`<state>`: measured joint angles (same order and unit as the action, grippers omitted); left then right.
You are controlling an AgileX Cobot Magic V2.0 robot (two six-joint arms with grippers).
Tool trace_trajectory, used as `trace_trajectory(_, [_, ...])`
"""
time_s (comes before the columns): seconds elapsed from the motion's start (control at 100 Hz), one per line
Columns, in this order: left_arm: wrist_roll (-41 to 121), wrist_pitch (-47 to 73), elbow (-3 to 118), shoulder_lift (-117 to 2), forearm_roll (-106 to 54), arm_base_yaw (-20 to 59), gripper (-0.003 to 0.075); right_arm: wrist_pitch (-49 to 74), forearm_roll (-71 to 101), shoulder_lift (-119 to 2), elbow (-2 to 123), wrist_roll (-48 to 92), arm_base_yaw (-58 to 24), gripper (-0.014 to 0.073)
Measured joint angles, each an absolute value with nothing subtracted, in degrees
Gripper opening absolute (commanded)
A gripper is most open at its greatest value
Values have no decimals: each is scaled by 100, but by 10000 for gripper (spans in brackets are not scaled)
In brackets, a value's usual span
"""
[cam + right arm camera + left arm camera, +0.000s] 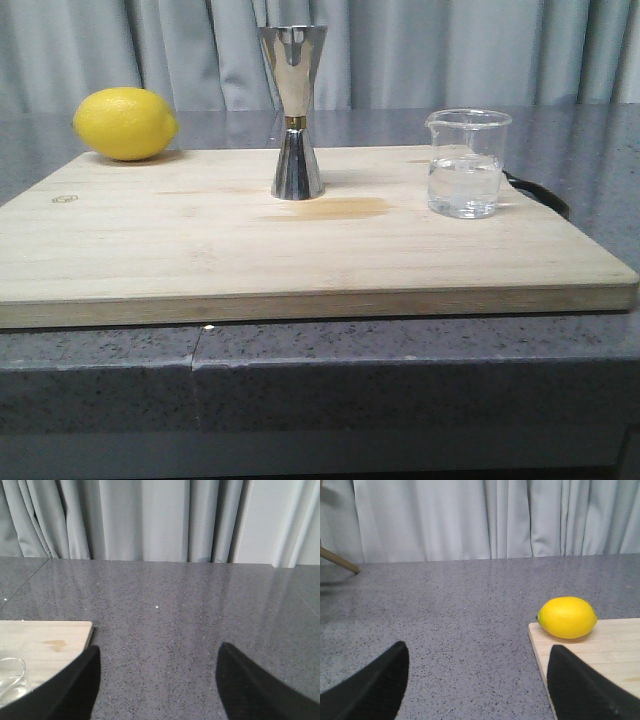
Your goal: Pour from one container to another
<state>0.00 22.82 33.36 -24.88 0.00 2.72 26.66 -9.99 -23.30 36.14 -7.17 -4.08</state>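
The small clear glass beaker [466, 163] stands upright on the right part of the wooden board [200, 250], about half full of clear liquid. Its rim also shows at the edge of the right wrist view as the beaker [11, 672]. The tall steel jigger [295, 110] with a gold waist band stands upright mid-board, left of the beaker. Neither arm appears in the front view. My left gripper [477, 652] is open over bare countertop beside the board's left edge. My right gripper [157, 652] is open over the countertop, off the board's right edge, nothing between its fingers.
A yellow lemon [125, 123] lies at the board's far left corner, also seen as the lemon [567, 617] in the left wrist view. A faint wet stain [340, 207] marks the board near the jigger. Grey curtains hang behind the speckled counter [300, 400].
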Motion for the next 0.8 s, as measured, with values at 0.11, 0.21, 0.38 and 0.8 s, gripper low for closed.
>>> trace_trajectory(0.11, [0,2282,3336,-2488,0,272,547,2666,-999,-2330,3614,-717,-408,456])
trace_trajectory(0.21, [0,2282,3336,-2488,0,272,547,2666,-999,-2330,3614,-717,-408,456])
trace_trajectory(0.38, [0,2282,3336,-2488,0,272,547,2666,-967,-2330,3614,-717,-408,456])
trace_trajectory(0.8, [0,3233,4107,-3166,0,272,549,3219,-946,-3065,4135,-717,-408,604])
